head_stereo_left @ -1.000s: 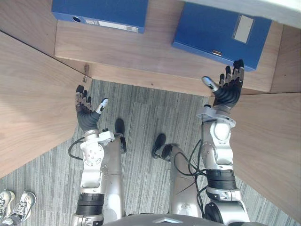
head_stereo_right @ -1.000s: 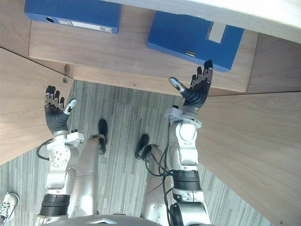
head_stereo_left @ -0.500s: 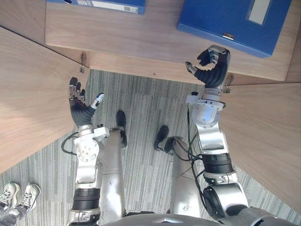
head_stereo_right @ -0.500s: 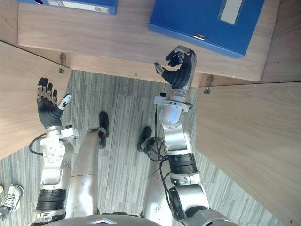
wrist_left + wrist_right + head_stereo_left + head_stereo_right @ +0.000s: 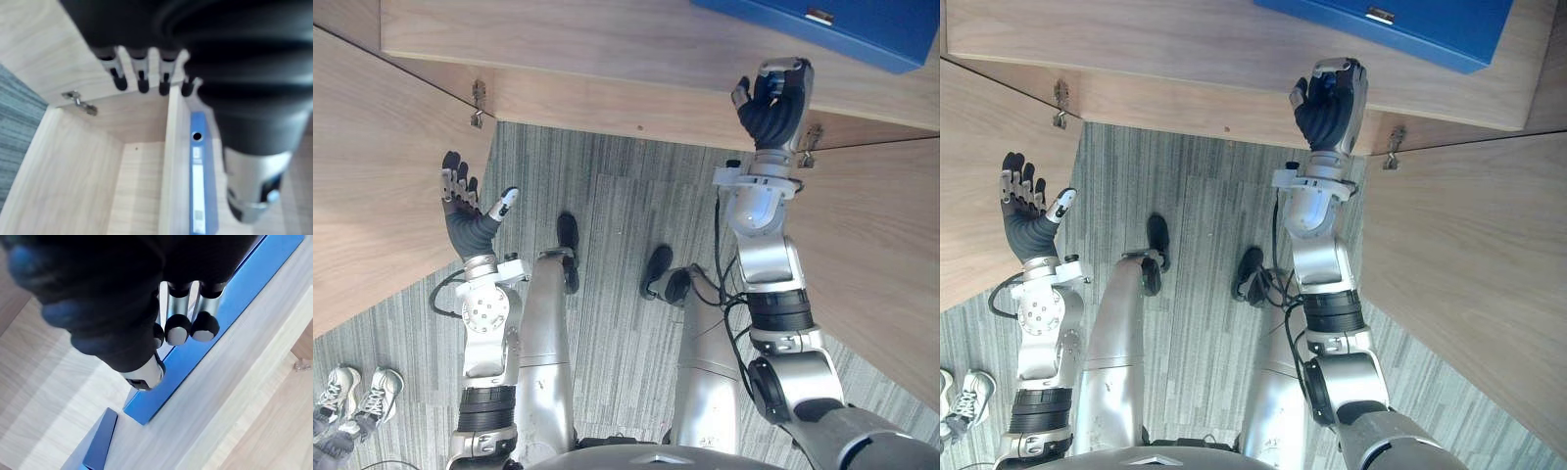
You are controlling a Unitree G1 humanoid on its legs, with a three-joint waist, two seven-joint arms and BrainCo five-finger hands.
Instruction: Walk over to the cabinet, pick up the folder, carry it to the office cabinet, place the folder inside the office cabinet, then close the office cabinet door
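Item: folder (image 5: 1430, 29), blue. It lies flat on the cabinet shelf (image 5: 607, 49) at 1 o'clock and is in neither hand.
Right hand (image 5: 771, 103): raised at the shelf edge just below the folder, fingers curled in, holding nothing.
Left hand (image 5: 462, 211): at 9 o'clock, fingers spread, empty.
Second folder (image 5: 198, 186): lying flat on the shelf.
Doors: left door (image 5: 372, 176) and right door (image 5: 881, 255) both stand open.
Progress: the folder is shelved. If this is the office cabinet, only closing the door remains; which cabinet it is cannot be told.
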